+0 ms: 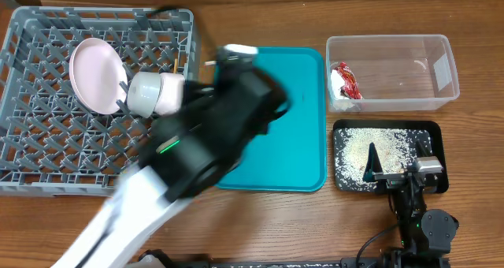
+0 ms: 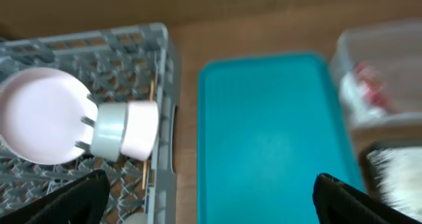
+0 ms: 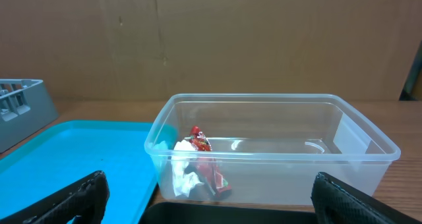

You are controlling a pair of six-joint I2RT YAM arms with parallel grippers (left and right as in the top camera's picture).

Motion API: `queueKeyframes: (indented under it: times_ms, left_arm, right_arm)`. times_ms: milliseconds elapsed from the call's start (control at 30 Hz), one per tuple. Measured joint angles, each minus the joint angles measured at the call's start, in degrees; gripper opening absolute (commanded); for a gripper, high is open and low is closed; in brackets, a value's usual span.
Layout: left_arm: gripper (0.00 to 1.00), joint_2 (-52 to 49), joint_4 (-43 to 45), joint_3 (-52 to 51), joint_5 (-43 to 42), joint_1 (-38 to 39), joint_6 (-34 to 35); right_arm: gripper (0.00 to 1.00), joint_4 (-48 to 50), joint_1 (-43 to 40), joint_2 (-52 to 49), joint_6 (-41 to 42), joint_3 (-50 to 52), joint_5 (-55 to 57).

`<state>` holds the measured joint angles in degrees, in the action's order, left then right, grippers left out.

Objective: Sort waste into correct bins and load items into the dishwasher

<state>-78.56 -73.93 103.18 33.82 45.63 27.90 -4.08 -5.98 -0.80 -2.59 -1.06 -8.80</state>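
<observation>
At the lower right of the overhead frame the black tray [image 1: 438, 142] holds the rice-like grains [image 1: 354, 154], with the right end effector [image 3: 208, 182] above it, fingers spread and empty. At centre the left end effector [image 2: 210, 184], also spread and empty, hangs over the teal tray [image 1: 303, 118]. Farther up, the snack wrapper [image 1: 346, 80] lies in the clear tub [image 1: 394, 104]; at upper left the plate [image 1: 94, 75] and a tipped bowl [image 1: 153, 93] sit in the dish rack [image 1: 47, 165]

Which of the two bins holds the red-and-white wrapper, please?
The clear plastic tub: the wrapper lies at its left end in the overhead view. The shallow black tray beside it holds white grains instead.
</observation>
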Motion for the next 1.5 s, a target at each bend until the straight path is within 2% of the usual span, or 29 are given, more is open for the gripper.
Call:
queueKeyframes:
  times_ms: [133, 267, 400, 600, 733, 800, 933, 1133, 1333, 1500]
  left_arm:
    - [1.0, 9.92, -1.01, 1.42, -0.74, 0.0, 0.0]
    - [1.0, 15.45, -4.52, 1.64, -1.55, 0.0, 0.0]
    - [1.0, 17.42, -8.39, 1.64, -2.14, 0.0, 0.0]
    - [1.0, 19.54, -5.9, 1.01, 0.94, -0.24, -0.02]
    - [1.0, 21.09, 4.09, -3.61, 3.52, -5.25, -0.98]
    - [1.0, 22.91, 14.78, -9.53, 0.79, -10.56, -4.61]
    - [1.0, 28.52, 34.16, -25.0, -11.72, -22.45, -13.22]
    - [1.0, 41.24, 51.06, -47.47, -23.39, -31.02, -19.19]
    - [1.0, 55.28, 61.86, -64.81, -27.82, -34.64, -20.7]
    - [1.0, 65.07, 64.0, -75.38, -29.35, -37.35, -20.92]
  right_arm:
    - [1.0, 0.04, 0.02, 0.0, -0.02, 0.0, -0.02]
    - [1.0, 0.0, 0.02, 0.0, 0.0, 0.0, -0.02]
    - [1.0, 0.0, 0.02, 0.0, 0.0, 0.0, 0.0]
    - [1.0, 0.02, 0.02, 0.0, 0.0, 0.0, 0.0]
    - [1.0, 0.0, 0.0, 0.02, 0.0, 0.0, -0.02]
    - [1.0, 0.0, 0.02, 0.0, -0.04, 0.0, -0.04]
    - [1.0, 0.04, 0.0, 0.0, 0.0, 0.0, -0.02]
    - [1.0, 0.02, 0.02, 0.0, -0.02, 0.0, -0.04]
    - [1.0, 0.0, 0.02, 0.02, 0.0, 0.0, -0.04]
    - [1.0, 0.02, 0.02, 0.0, 0.0, 0.0, -0.02]
